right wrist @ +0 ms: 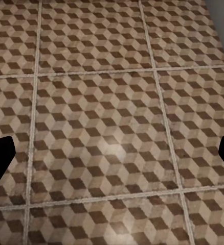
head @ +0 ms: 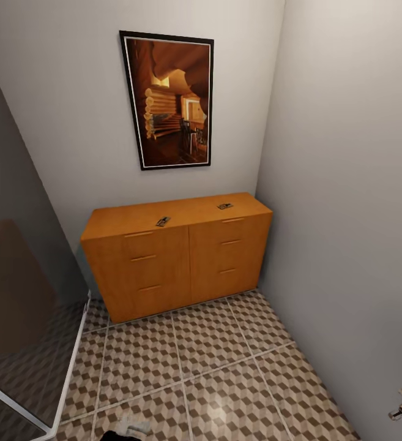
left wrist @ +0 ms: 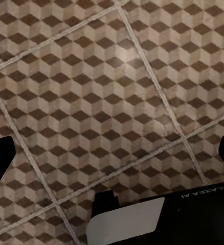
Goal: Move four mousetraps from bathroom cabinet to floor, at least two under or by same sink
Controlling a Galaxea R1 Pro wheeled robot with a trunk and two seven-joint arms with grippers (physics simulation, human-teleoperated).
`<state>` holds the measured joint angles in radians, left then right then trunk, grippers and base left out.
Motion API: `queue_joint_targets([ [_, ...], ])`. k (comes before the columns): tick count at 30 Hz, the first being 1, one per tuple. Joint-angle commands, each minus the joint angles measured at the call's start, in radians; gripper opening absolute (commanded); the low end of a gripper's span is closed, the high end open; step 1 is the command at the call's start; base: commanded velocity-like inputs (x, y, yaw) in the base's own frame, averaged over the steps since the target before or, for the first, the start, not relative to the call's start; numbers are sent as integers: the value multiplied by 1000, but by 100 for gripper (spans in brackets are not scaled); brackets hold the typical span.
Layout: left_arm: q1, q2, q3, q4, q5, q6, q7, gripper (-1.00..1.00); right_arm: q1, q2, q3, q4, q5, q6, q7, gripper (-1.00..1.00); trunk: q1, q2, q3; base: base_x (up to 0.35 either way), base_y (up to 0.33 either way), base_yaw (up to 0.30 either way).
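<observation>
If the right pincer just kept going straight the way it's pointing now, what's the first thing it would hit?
Most likely the bathroom floor: the right wrist view looks along the right pincer onto bare cube-patterned tile, with nothing in between. How far off the tile lies is unclear.

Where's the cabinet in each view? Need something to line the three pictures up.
Head view: the cabinet stands against the back wall under the framed picture, in the right-hand corner, with two mousetraps on its top.
Left wrist view: not in it; patterned floor tiles.
Right wrist view: not in it; floor tiles again.
Shared landmark: the cube-pattern floor tiles with pale grout lines, which appear in all three views.
</observation>
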<state>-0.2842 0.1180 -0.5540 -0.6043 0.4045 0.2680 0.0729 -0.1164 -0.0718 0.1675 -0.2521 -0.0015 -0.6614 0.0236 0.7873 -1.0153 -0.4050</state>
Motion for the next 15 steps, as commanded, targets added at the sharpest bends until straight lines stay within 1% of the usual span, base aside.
queue_joint_targets([
  [1,-1,4,-6,-38,10,36,16,100,-1,0,1,1,0,-3,2,100,0,-1,-1,0,0,0],
  [2,-1,7,6,-142,10,126,35,100,-1,0,0,1,0,-2,2,100,0,-1,-1,0,0,0],
  [5,-1,8,41,-254,10,224,47,100,-1,0,1,2,0,-2,2,100,0,-1,-1,0,0,0],
  [7,-2,6,107,-408,9,367,54,100,-1,0,0,2,0,-2,2,100,0,-1,-1,0,0,0],
  [8,-2,5,123,-446,9,403,55,100,-1,0,0,2,0,-2,2,100,0,-1,-1,0,0,0],
  [9,-3,2,147,-521,8,477,57,100,-1,0,0,2,0,-2,2,100,0,-1,-1,0,0,0],
  [12,-7,-1,172,-625,7,581,59,100,-1,0,0,2,0,-2,2,100,0,-1,-1,0,0,0],
  [13,-12,-3,183,-685,4,636,60,100,-1,0,0,1,0,-2,2,100,0,-1,-1,0,0,0],
  [15,-23,-5,191,-730,-3,671,61,100,-1,0,0,2,0,-2,2,100,0,-1,-1,0,0,0],
])
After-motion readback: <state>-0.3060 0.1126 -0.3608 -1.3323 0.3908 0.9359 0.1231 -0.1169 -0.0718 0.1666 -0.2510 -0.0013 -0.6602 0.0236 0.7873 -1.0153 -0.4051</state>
